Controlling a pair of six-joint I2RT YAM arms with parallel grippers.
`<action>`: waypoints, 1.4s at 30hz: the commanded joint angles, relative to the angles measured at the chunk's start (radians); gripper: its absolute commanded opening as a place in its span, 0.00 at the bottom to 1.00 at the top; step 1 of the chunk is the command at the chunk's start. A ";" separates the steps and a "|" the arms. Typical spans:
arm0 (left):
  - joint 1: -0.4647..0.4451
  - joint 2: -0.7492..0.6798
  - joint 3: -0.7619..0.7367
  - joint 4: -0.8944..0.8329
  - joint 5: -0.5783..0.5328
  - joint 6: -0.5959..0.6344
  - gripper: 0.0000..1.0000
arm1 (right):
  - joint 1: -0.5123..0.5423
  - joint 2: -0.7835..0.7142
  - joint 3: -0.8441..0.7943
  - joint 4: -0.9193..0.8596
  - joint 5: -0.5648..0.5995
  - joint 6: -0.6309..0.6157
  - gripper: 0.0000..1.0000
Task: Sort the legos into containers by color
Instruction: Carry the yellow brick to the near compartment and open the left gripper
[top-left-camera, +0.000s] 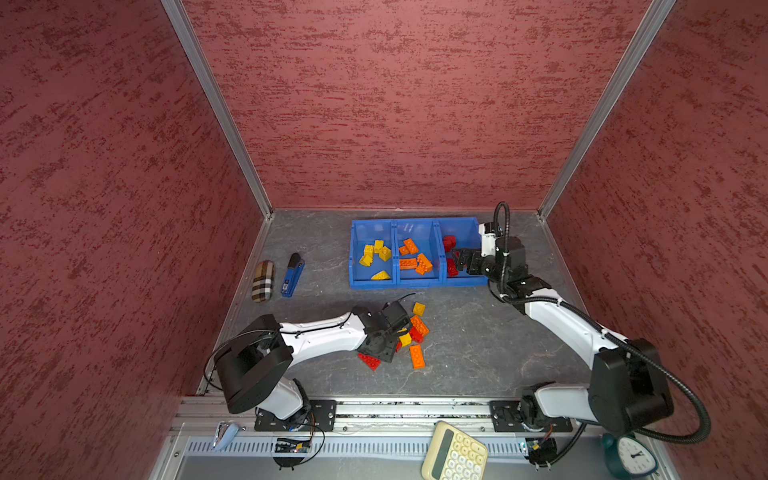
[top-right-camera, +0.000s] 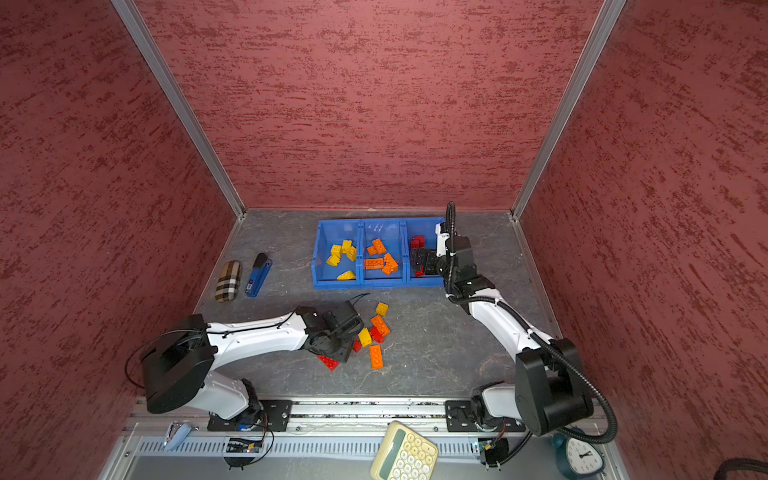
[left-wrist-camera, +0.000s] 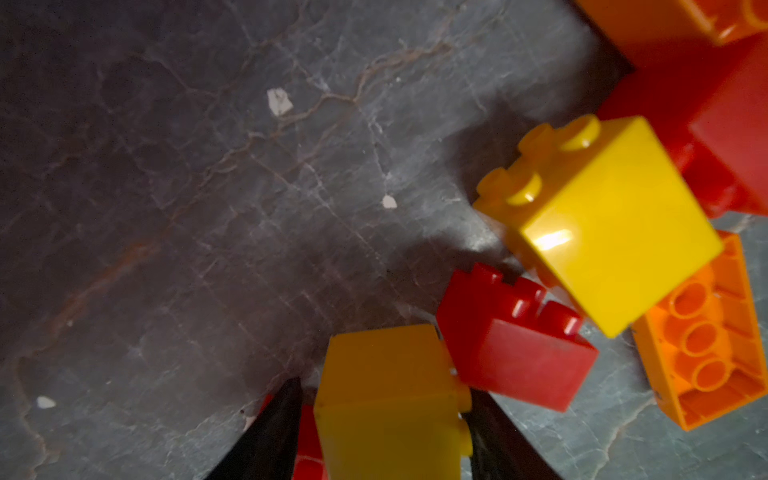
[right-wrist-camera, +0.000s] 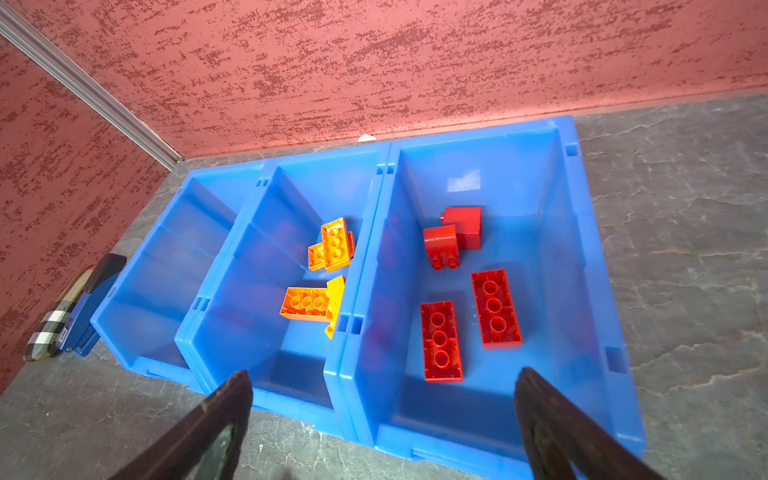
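Left end effector (left-wrist-camera: 384, 386) is closing on a yellow brick (left-wrist-camera: 386, 436), likely bound next for the left bin (top-left-camera: 370, 230); right end effector (right-wrist-camera: 384, 372) hangs wide open, empty.

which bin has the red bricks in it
The right-end bin of the row in both top views; the middle bin holds orange bricks, the left-end bin yellow bricks.

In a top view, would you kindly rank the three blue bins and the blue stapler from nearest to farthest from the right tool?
From the right tool:
1. Red-lego bin, right end of the row, under the tool.
2. Orange-lego bin, middle of the row.
3. Yellow-lego bin, left end of the row.
4. Blue stapler, on the table, further left.
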 joint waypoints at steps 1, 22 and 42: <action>-0.002 0.031 0.031 0.015 -0.011 0.024 0.58 | 0.012 -0.011 0.016 0.043 -0.026 -0.011 0.99; 0.355 -0.109 0.254 0.195 -0.207 0.086 0.35 | 0.216 0.052 0.034 0.192 0.037 -0.112 0.99; 0.450 0.402 0.724 0.106 -0.165 0.175 0.56 | 0.215 -0.077 -0.127 0.092 -0.107 -0.057 0.99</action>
